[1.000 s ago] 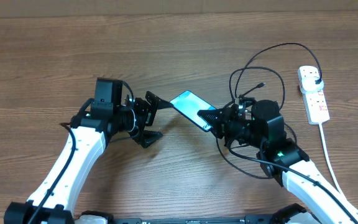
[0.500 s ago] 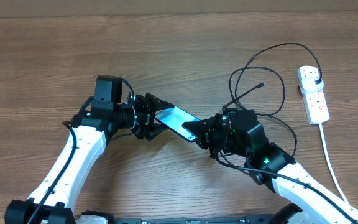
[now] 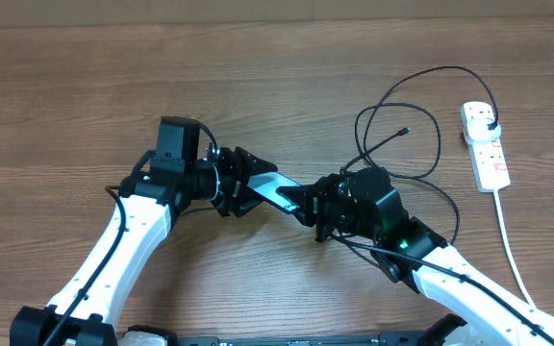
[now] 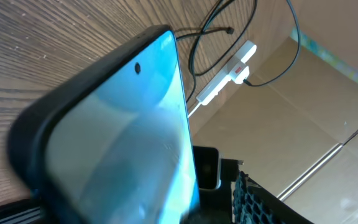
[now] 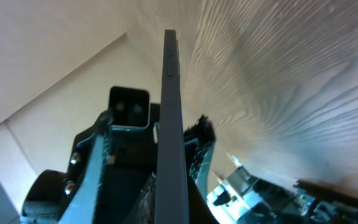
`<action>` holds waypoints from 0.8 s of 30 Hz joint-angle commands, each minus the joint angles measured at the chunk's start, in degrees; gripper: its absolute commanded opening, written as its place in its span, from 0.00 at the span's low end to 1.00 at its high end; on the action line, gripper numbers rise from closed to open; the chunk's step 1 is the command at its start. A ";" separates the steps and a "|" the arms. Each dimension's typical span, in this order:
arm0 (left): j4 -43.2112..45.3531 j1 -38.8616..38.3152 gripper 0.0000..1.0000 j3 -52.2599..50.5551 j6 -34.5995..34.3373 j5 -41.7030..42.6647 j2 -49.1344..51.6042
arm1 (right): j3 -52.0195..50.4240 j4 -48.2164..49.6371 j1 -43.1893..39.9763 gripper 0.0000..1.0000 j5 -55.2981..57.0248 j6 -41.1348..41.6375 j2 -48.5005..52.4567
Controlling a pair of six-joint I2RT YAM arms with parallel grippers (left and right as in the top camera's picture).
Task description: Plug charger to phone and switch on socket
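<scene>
The phone (image 3: 279,189), cyan screen up and tilted, hangs above the table between my two grippers. My right gripper (image 3: 314,204) is shut on its right end; the right wrist view shows the phone (image 5: 169,112) edge-on between the jaws. My left gripper (image 3: 246,183) is open, with its fingers on either side of the phone's left end. The screen (image 4: 123,124) fills part of the left wrist view. The black charger cable (image 3: 421,77) loops at the right, its connector tip (image 3: 407,130) lies loose, and its plug head (image 3: 490,123) sits in the white socket (image 3: 486,154).
The socket's thick white cord (image 3: 510,240) runs down the right edge of the table. Cable loops lie close behind the right arm (image 3: 421,250). The socket (image 4: 225,78) and cable (image 4: 197,43) also show far off in the left wrist view.
My right gripper has carried the phone leftward. My left gripper has come in around the phone's left end, and its fingers have narrowed.
</scene>
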 commanded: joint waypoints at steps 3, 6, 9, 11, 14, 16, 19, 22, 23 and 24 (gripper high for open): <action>0.74 -0.57 0.53 -0.31 -0.33 -0.61 0.22 | 0.92 1.70 1.77 0.04 -1.49 6.60 -0.37; 2.43 -0.63 0.48 -0.31 -0.33 -0.68 0.22 | 0.92 1.84 2.51 0.04 -1.42 9.03 -0.37; 4.42 -0.72 0.41 -0.31 -0.33 -0.81 0.22 | 0.92 2.29 2.82 0.04 -1.29 10.45 -0.37; 4.90 -0.72 0.34 -0.31 -0.33 -0.83 0.22 | 0.92 2.86 2.80 0.04 -1.31 10.45 -0.37; 4.94 -0.72 0.18 -0.31 -0.35 -1.25 0.22 | 0.92 3.61 2.82 0.06 -1.36 10.45 -0.37; 4.96 -0.72 0.11 -0.31 -0.79 -1.95 0.22 | 0.92 4.00 2.82 0.11 -1.40 10.43 -0.37; 4.98 -0.72 0.06 -0.31 -3.37 -2.84 0.22 | 0.92 4.46 2.82 0.14 -1.51 10.43 -0.37; 5.77 -0.72 0.04 -0.31 -6.62 -3.85 0.22 | 0.92 4.42 2.82 0.26 -1.46 10.38 -0.37; 6.45 -0.70 0.04 -0.31 -7.19 -3.98 0.22 | 0.92 4.37 2.82 0.33 -1.40 10.34 -0.37; 7.23 -0.70 0.04 -0.31 -7.52 -4.17 0.22 | 0.92 4.33 2.82 0.38 -1.27 9.88 -0.37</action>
